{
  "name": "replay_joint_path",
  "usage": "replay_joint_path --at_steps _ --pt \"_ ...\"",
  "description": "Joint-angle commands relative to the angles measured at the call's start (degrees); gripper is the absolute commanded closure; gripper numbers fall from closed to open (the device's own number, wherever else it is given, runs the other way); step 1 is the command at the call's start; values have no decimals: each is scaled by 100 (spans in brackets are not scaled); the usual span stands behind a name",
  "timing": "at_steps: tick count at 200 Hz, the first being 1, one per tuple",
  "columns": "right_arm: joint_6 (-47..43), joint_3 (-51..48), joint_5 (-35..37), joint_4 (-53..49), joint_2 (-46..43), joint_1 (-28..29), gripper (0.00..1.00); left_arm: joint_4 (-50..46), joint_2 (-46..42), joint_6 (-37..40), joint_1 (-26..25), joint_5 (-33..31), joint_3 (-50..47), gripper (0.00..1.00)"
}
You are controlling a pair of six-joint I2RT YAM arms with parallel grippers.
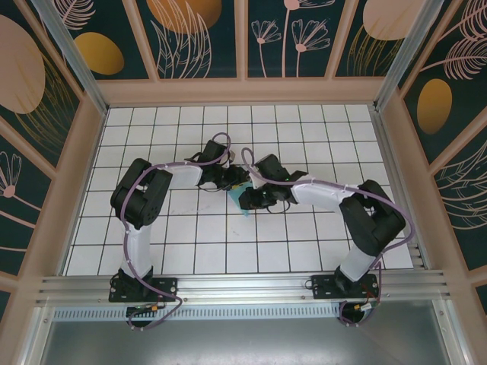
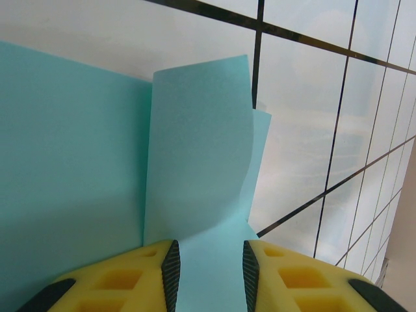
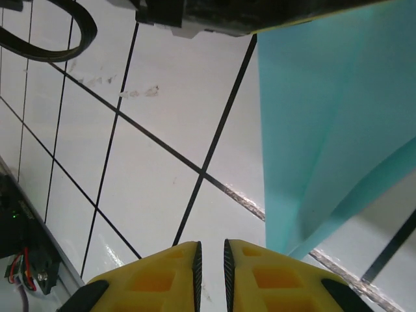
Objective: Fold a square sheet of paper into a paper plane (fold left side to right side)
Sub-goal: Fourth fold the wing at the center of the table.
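Partly folded sheet of paper (image 1: 245,199) near the middle of the worktop (image 1: 304,251); both grippers meet over it.

Top view: left gripper (image 1: 227,181) sits at the sheet's far-left side and right gripper (image 1: 257,199) at its right side, covering most of it; left wrist view: left gripper (image 2: 210,276) has its fingers (image 2: 170,276) moderately apart; the turquoise sheet (image 2: 78,169) shows in the gap between them, with a flap raised just ahead of the tips; contact with the pads cannot be determined; right wrist view: right gripper (image 3: 211,260) is closed to a narrow slit and holds nothing; the sheet (image 3: 325,117) lies to one side of its fingers (image 3: 250,273); its lower point is just beside one finger, outside the slit.
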Motion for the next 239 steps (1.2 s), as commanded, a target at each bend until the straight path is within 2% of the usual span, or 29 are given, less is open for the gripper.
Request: replay_joint_path --at_steps 1,175,239 --pt "81 53 -286 120 322 38 80 -523 560 231 1 -708 -201 65" --pt "186 -299 -404 149 905 -102 80 -568 588 262 2 -752 -197 65" --pt "168 -830 -575 -77 525 -53 85 -595 606 271 5 -790 -192 65"
